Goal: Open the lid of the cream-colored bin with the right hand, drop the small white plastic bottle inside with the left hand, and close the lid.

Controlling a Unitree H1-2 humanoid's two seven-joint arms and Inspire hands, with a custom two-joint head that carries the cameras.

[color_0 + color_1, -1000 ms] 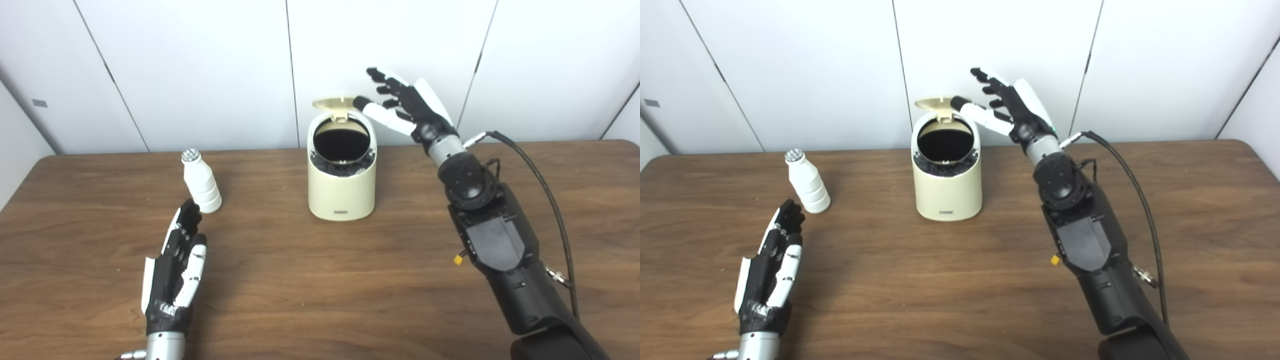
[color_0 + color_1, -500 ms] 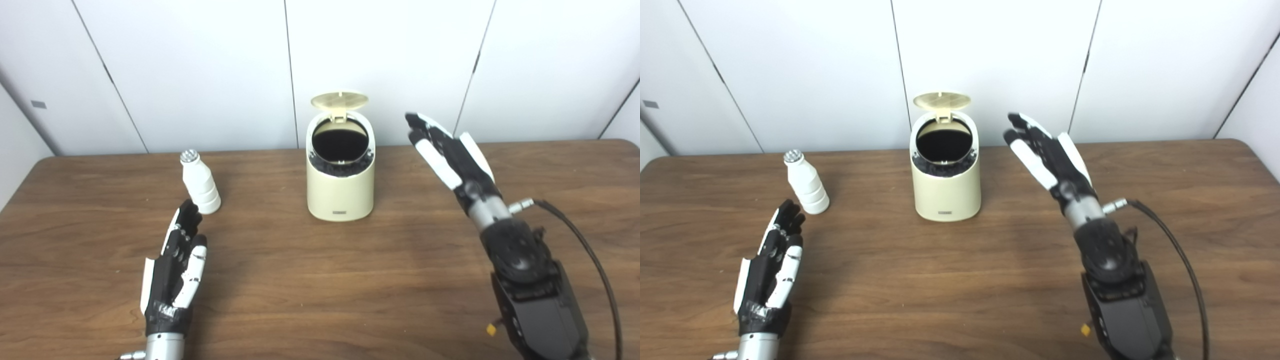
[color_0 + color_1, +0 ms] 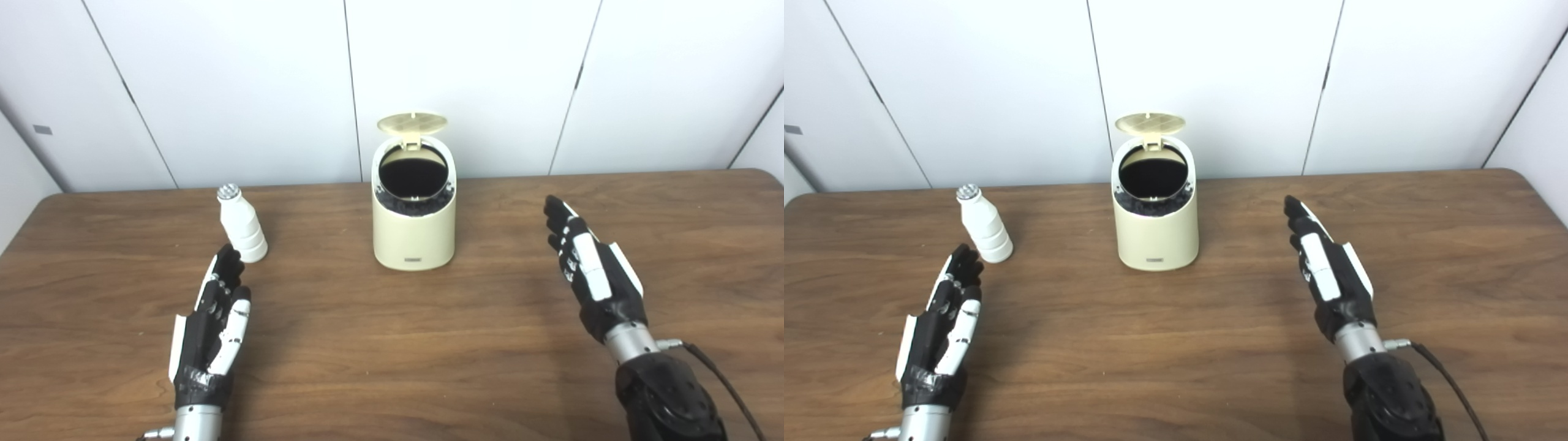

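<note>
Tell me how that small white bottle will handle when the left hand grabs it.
The small white bottle is probably light plastic, so a nudge from the left hand may tip it. It stands upright, tapering to a narrow neck; grasping the wider ribbed base seems safer. Tipped, it would likely roll.

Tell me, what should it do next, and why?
Probably reach the left hand forward to grasp the small white bottle: the cream bin's lid already stands open, the bottle is still on the table, and both hands are empty.

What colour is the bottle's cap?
Silver, on the white bottle; clearest in the left eye view.
</note>
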